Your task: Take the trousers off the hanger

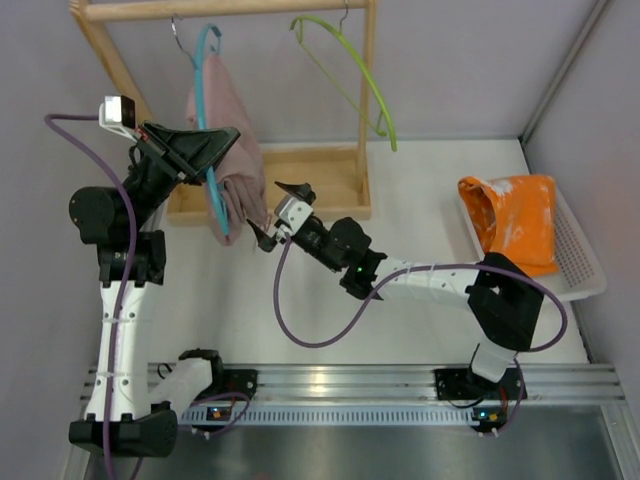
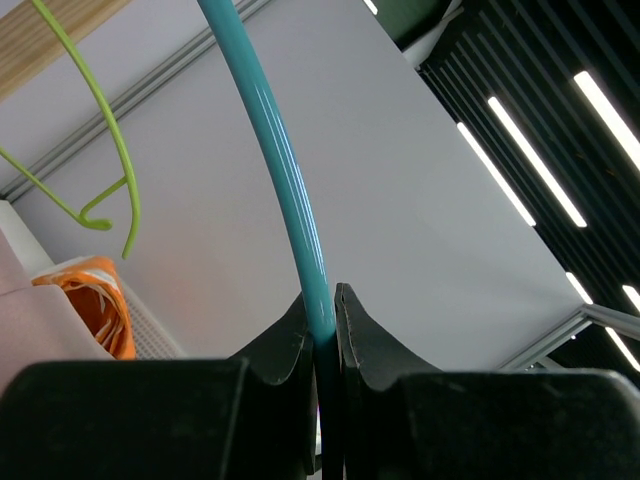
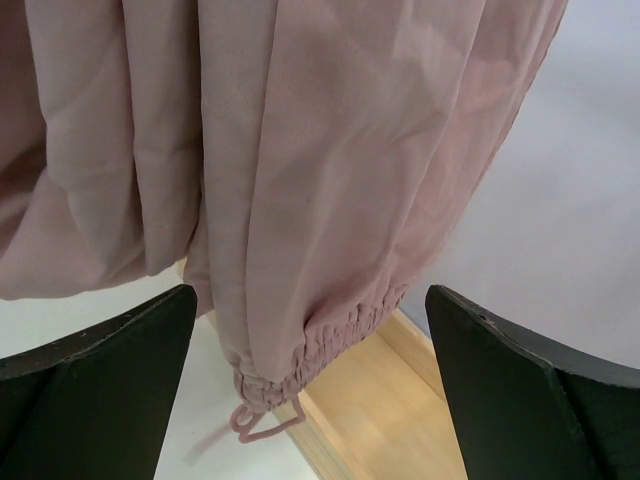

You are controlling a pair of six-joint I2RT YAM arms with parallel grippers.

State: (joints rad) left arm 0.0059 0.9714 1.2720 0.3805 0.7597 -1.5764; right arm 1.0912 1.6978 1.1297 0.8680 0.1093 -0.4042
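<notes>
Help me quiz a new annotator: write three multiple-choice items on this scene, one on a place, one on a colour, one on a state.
1. Where are the orange trousers?
A) on the green hanger
B) in the white basket
C) over the wooden rail

2. What colour is the hanger that the left gripper holds?
A) green
B) blue
C) white

3. How is the right gripper?
A) open
B) shut on a garment
C) shut on the rail

Answers: B, they lie inside the basket at the far right; B, the gripper is clamped on a blue rod; A, its fingers stand wide apart either side of the pink trousers.
</notes>
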